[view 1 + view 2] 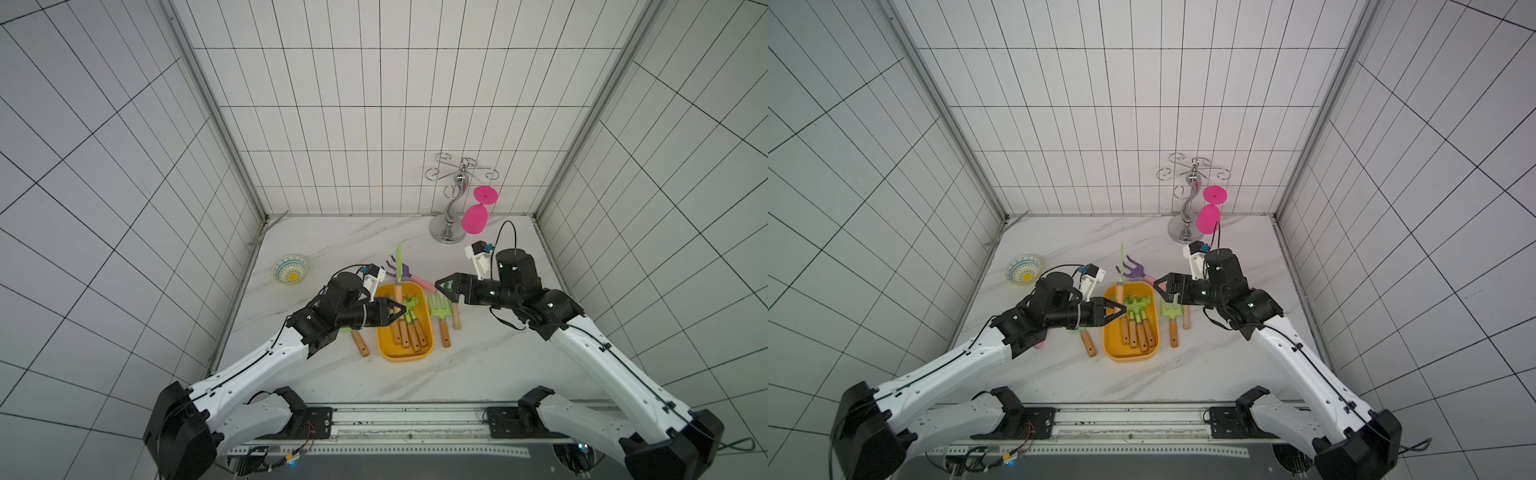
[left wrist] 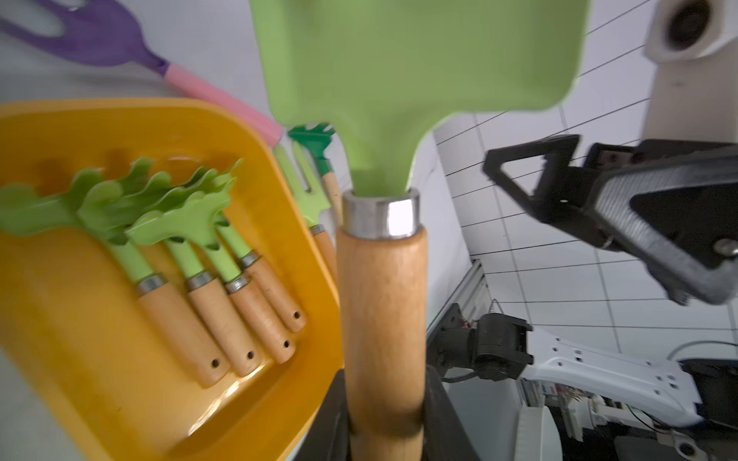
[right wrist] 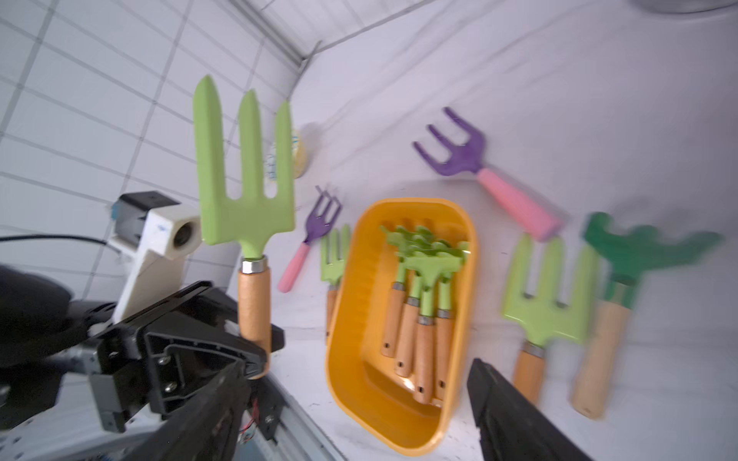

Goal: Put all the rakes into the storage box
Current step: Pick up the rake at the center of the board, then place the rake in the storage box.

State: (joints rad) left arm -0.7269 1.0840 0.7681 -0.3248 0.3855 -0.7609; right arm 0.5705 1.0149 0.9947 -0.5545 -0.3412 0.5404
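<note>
**Gripped low on its wooden handle, the rake (image 2: 381, 259) stands tines-up in the left gripper (image 2: 385, 419), above the far end of the storage box (image 1: 405, 354).**

It isn't in the box yet. I'd say the tight pinch near the handle's butt leaves the green head free to tip down beside the four green rakes (image 1: 409, 316) lying in the box, heads at its far end, handles toward its near end. The right gripper (image 1: 444, 291) hovers just beside the box's far right corner, jaws wide and empty, apart from the raised rake; it looks to be keeping out of the way. On the table (image 1: 332, 374) lie a green fork (image 3: 547, 311) and a dark green rake (image 3: 639, 255) right of the box, a purple rake (image 3: 483, 175) beyond it, and a small purple fork (image 3: 319, 223) left of it.
</note>
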